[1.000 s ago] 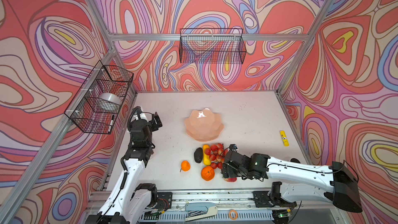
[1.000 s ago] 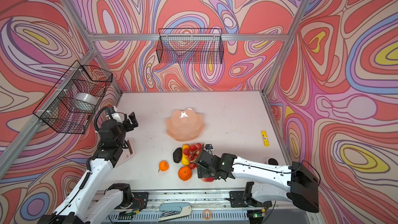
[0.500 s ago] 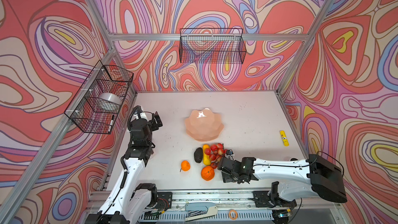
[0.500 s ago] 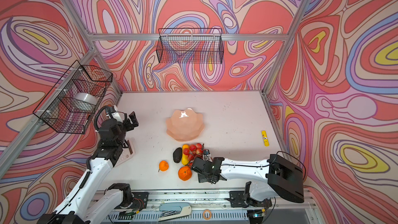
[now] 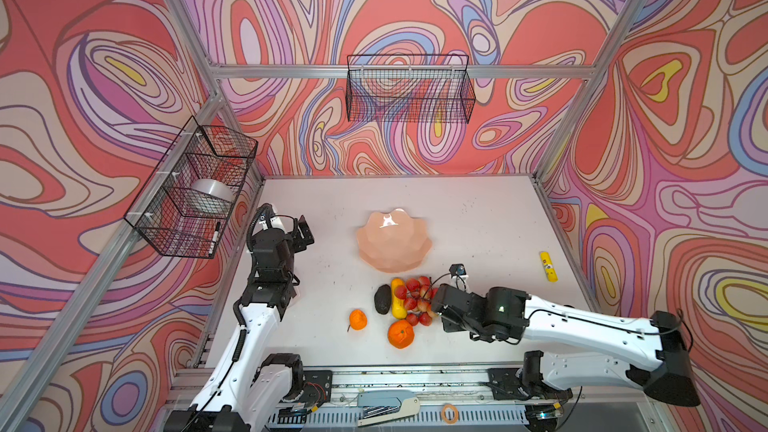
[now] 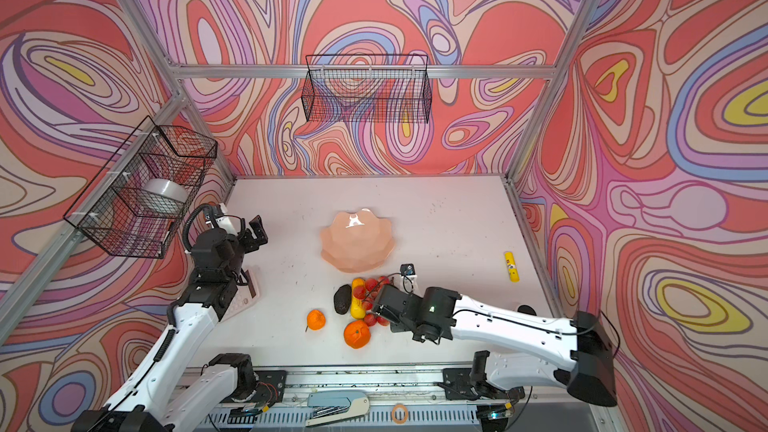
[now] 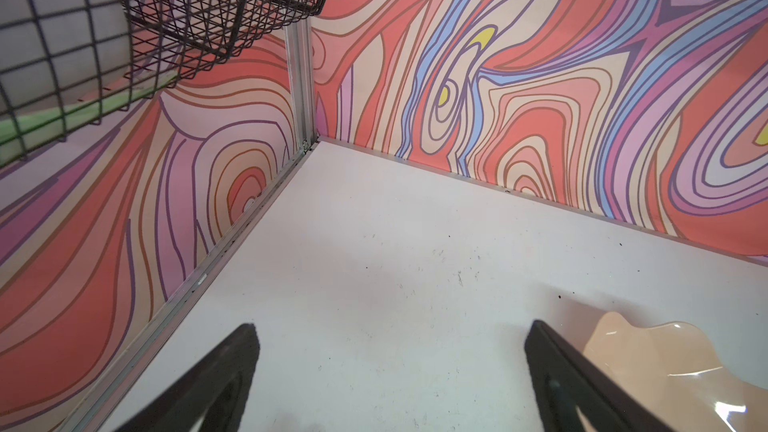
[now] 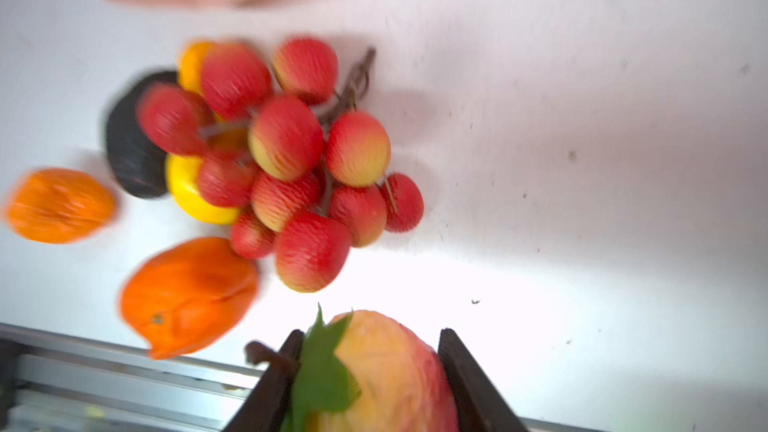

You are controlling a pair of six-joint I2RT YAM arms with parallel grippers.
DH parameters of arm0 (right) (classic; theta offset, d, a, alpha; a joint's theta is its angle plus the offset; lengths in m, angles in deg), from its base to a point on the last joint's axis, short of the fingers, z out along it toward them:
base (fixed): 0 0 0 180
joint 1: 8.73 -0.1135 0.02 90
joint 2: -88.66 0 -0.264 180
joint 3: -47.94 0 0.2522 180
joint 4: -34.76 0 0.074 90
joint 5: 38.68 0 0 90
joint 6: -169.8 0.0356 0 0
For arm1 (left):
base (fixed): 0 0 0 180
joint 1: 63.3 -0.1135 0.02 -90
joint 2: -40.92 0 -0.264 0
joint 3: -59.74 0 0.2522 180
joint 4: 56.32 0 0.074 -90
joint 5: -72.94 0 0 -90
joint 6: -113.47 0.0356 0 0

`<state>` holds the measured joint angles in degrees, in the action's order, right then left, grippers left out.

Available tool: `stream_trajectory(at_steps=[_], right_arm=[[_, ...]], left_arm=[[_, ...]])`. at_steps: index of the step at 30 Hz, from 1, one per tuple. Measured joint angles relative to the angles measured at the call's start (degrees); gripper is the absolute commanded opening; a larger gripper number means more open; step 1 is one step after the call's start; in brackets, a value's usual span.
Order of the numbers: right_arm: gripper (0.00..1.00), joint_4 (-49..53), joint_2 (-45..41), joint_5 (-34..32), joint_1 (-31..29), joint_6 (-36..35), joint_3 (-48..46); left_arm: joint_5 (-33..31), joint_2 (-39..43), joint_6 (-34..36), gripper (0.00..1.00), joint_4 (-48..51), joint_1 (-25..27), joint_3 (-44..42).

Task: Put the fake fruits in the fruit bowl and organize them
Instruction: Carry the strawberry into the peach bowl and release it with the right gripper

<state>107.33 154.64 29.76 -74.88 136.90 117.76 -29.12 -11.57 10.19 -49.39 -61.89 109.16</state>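
Right gripper (image 8: 372, 332) was clenched on the red-and-yellow fake peach w/ a green leaf cap (image 8: 386, 371), one black finger against each side (wrist view was blurred, but the contact was plain). In both top views it sat low over the white tabletop (image 5: 478, 218), at the right edge of the fruit pile, near-centre. Left gripper (image 7: 392, 326) was spread wide w/ only bare table btwn its fingers. It was up by the left wall, well apart from the fruit.

The wide glossy peach-pink bowl w/ a scalloped rim (image 5: 395, 251) stood mid-table. All the fruit lay outside it, just on its near side.
- Bunch of small red berries on a brown stem (image 5: 415, 299): lay against the long yellow fruit (image 5: 399, 309).
- Dark bumpy avocado (image 5: 382, 299): just left of the yellow fruit.
- Larger round orange (image 5: 401, 334): nearer, beside the berries.
- Smaller orange (image 5: 358, 320): apart, to the left.

A yellow tube (image 5: 548, 266) lay by the right wall. Its dark label print was too small to read.
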Motion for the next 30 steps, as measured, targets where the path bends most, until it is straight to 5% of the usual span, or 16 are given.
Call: stream_trajectory(at_steps=[5,9,20,30], right_arm=[[0.40,-3.69,2.23,2.29,12.96,-9.94,8.17],[0.40,-11.54,16.28,5.16,21.29,-19.56,16.31],[0.40,-23.74,54.80,12.79,25.40,-37.03,44.57],[0.52,-24.17,64.74,15.10,27.28,-40.72,50.01]], left_arm=[[0.74,-0.94,-0.57,1.00,1.27,0.00,0.79],[1.42,-0.96,-0.96,0.99,2.51,0.00,1.68],[5.95,-0.55,-8.44,0.94,18.95,0.00,7.87],[19.71,0.44,-18.14,0.89,39.12,0.00,8.59]])
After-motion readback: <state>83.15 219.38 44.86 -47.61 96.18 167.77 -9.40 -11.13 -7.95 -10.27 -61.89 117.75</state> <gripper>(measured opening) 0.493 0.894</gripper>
